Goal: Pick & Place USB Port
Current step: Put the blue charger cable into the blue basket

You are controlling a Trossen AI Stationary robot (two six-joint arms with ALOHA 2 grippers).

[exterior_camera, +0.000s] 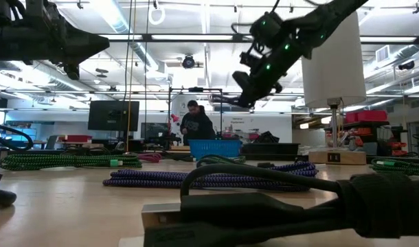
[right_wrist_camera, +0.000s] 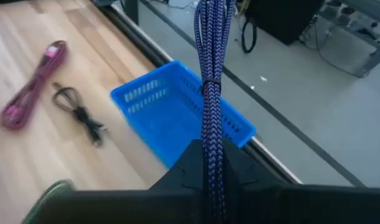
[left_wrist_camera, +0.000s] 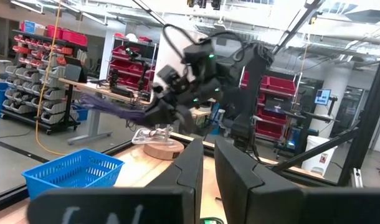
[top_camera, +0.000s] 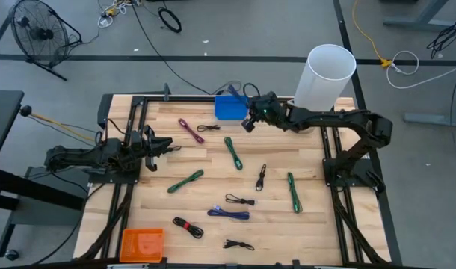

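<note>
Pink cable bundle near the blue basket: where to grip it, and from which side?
Grip the pink cable bundle at mid-length, coming straight down from above. It lies flat on the wooden table as a narrow diagonal strip, so the fingers should close across its short width. A small black cable lies close beside its basket-side end; staying at mid-length likely avoids that.

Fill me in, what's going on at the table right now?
The right gripper is shut on a bundled purple cable and holds it in the air near the blue basket at the table's far edge. The left gripper waits high over the left side, holding nothing visible. More bundled cables, green, pink and black, lie on the wooden table.
</note>
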